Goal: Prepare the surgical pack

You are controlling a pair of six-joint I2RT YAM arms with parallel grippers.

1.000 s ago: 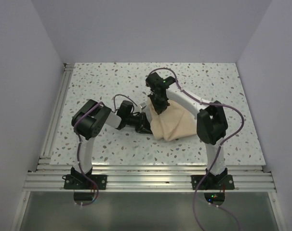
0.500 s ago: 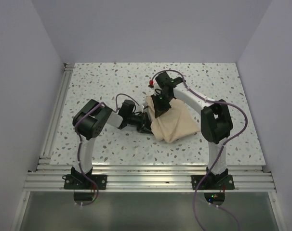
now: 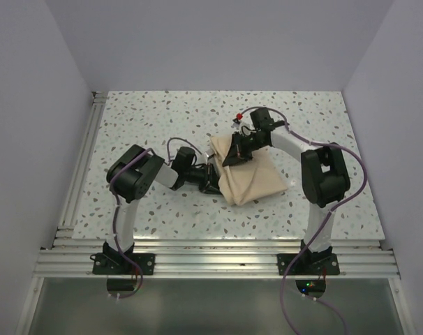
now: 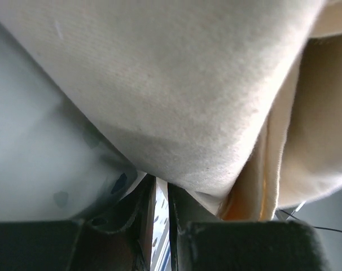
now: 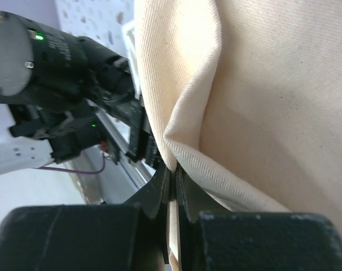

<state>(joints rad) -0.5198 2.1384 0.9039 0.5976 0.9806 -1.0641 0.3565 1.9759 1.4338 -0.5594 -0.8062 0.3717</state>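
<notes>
Item: tan cloth bundle (image 3: 257,180), centre of surface (image 3: 162,118). Right tool (image 3: 232,159): closed, pinching a fold at the bundle's far-left corner; bundle spreads rightward from it. Left tool (image 3: 213,183): narrow, at bundle's left edge; grip cannot be told.

The left arm (image 3: 131,183) is being held low, bent hard at the elbow, with the forearm being pointed off to the right, and the left gripper (image 3: 210,179) is being laid nearly flat at the end of it. Its fingers (image 4: 120,237) are being shown almost together in the wrist view, just a thin slit, but the tips are being hidden under the cloth (image 3: 257,180), so a grip can't really be called. The right arm (image 3: 324,183) is being stood up tall from its base and reached forward and left, wrist angled down. The right gripper (image 3: 234,157) is being pinched fully closed on a fold of that cloth.
</notes>
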